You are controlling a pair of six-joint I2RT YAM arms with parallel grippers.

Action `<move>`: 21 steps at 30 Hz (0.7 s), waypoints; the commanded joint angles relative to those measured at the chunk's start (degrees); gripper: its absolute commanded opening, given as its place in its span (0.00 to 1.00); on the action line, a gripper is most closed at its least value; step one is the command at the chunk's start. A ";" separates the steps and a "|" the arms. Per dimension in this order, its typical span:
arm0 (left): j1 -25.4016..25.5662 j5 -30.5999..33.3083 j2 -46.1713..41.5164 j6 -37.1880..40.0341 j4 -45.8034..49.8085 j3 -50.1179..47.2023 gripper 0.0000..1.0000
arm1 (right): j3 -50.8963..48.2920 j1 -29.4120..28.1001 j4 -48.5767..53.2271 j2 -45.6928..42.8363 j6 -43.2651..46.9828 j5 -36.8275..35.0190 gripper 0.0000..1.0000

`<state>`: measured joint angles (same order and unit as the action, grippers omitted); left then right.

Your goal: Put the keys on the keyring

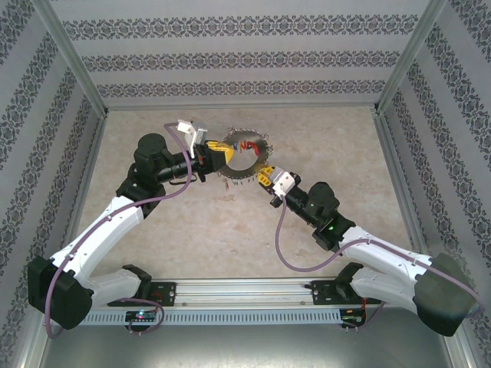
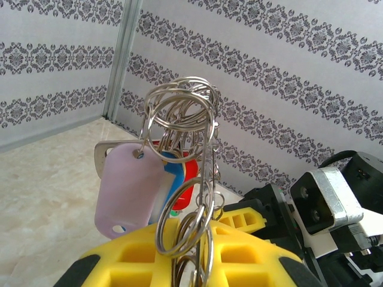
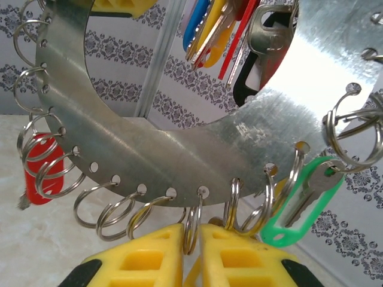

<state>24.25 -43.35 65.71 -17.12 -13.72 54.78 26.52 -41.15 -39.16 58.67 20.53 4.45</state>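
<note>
The keyring (image 1: 244, 157) is a large grey metal ring held up between my two arms and fringed with small split rings. My left gripper (image 1: 217, 156) is shut on its left rim. In the left wrist view the keyring (image 2: 209, 137) stands edge-on above the yellow fingers (image 2: 137, 257), with lilac (image 2: 128, 191), blue and red tags hanging beside it. My right gripper (image 3: 191, 239) is closing on one split ring (image 3: 192, 224) at the lower edge of the keyring (image 3: 149, 143). Keys with blue, yellow and red tags (image 3: 209, 30) hang at the ring's far side.
A key with a green tag (image 3: 302, 203) hangs right of my right fingers, and a red tag (image 3: 42, 170) hangs at the left. Patterned walls close in the beige table (image 1: 192, 222) on three sides. The arms' base rail (image 1: 245, 295) runs along the near edge.
</note>
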 commanded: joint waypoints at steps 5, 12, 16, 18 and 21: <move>-0.69 0.34 -0.84 -0.68 -3.15 2.45 0.00 | 1.40 -0.78 -3.36 -0.41 -0.18 -0.77 0.15; -0.69 2.03 -0.50 -2.50 -3.43 2.39 0.00 | 0.72 -1.00 -3.37 -0.52 -0.67 -0.59 0.08; -0.69 2.94 -0.46 -3.50 -4.23 2.02 0.00 | 0.80 -1.54 -3.38 -0.19 -0.36 -1.18 0.07; -0.66 3.39 -0.35 -4.02 -4.17 1.99 0.00 | 0.81 -1.84 -3.38 0.00 -0.02 -1.93 0.03; -0.70 4.94 -0.13 -4.71 -2.86 2.39 0.00 | 0.98 -2.06 -3.38 0.16 0.12 -2.36 0.00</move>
<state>24.25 -40.82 65.80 -20.03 -13.67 54.78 26.52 -42.17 -40.03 58.67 20.32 2.15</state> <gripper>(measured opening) 0.128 0.063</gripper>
